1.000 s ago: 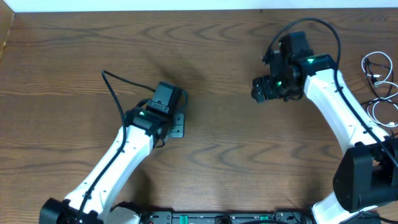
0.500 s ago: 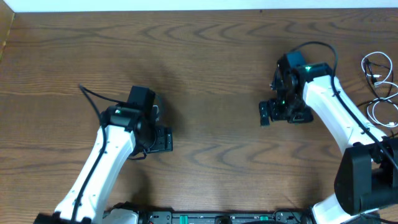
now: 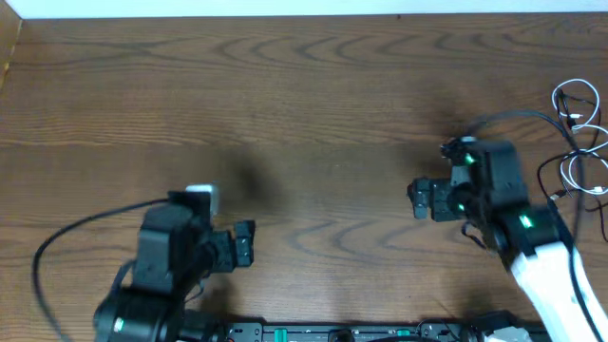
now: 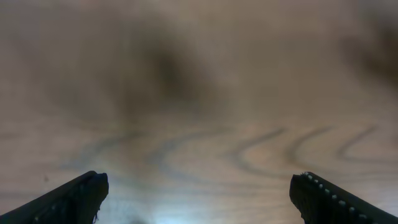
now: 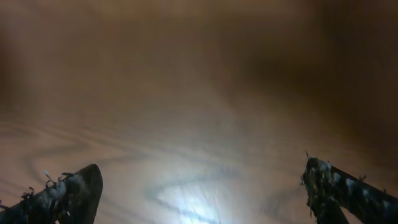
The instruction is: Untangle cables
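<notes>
The bench is dark brown wood with long wavy grain, smooth and flat. Its far edge runs straight along the top of the overhead view, against a pale strip.

The cables lie at the bench's far right edge. They are thin white cord in loose round loops, with small plug ends pointing inward. A second group of white loops lies just nearer the robot. A thin dark strand crosses there, and I cannot tell whether it belongs to the wad or to the arm. Part of the loops runs off the overhead frame.

The middle and left of the bench are bare wood, which gives wide room between the two arms.

The left arm is drawn back and raised at the near edge, its black wrist folded close to the base. The left pincer points right. In the wrist view the left pincer has its dark ridged fingers spread wide, with only blurred wood between them.

The right arm is white-shelled and rises from the near right corner. The right pincer points left, well apart from the cables behind its wrist. In its wrist view the right pincer gapes wide too, its scuffed black fingertips at the frame's corners and nothing gripped.
</notes>
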You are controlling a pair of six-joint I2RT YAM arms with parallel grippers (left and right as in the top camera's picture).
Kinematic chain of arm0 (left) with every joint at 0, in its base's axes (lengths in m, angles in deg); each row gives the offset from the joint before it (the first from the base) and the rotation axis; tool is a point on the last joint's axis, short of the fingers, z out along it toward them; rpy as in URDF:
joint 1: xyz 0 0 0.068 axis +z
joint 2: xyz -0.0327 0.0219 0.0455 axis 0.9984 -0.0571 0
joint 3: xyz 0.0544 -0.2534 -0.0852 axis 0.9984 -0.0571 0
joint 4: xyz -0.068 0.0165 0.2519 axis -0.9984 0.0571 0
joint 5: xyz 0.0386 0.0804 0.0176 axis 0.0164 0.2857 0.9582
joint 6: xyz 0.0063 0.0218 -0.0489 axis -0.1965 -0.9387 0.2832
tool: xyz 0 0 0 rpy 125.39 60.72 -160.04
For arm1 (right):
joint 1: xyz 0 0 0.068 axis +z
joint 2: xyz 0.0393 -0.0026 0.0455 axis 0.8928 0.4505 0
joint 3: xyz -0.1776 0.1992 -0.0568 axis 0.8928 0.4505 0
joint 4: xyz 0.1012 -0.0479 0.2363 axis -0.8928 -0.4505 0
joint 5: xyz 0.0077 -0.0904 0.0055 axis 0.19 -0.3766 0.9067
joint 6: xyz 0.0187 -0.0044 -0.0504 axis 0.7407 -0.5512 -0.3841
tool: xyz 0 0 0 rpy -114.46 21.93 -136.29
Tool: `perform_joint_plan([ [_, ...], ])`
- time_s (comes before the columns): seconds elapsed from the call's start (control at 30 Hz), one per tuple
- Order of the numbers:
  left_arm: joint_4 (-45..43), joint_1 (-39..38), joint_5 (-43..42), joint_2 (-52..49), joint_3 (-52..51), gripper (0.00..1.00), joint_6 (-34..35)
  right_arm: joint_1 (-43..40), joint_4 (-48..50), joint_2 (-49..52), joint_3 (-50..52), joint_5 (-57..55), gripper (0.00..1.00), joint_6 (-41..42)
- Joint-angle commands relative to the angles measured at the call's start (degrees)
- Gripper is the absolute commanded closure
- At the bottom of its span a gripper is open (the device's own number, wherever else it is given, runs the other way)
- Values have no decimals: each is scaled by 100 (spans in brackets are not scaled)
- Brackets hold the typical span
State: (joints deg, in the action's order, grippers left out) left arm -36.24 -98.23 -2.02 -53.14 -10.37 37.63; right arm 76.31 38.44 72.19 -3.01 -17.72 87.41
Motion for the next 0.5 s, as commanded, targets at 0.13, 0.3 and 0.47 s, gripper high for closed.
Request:
perform_joint_plan([
  [0.13, -4, 9, 37, 826, -35, 2, -33, 9, 33, -1311, 166, -118, 1, 94],
  [0.3, 0, 9, 37, 789, -35, 2, -31, 9, -138, -1475, 166, -118, 1, 94],
  [0.47, -2, 9, 37, 782, -35, 2, -33, 9, -151, -1438, 166, -118, 1, 92],
])
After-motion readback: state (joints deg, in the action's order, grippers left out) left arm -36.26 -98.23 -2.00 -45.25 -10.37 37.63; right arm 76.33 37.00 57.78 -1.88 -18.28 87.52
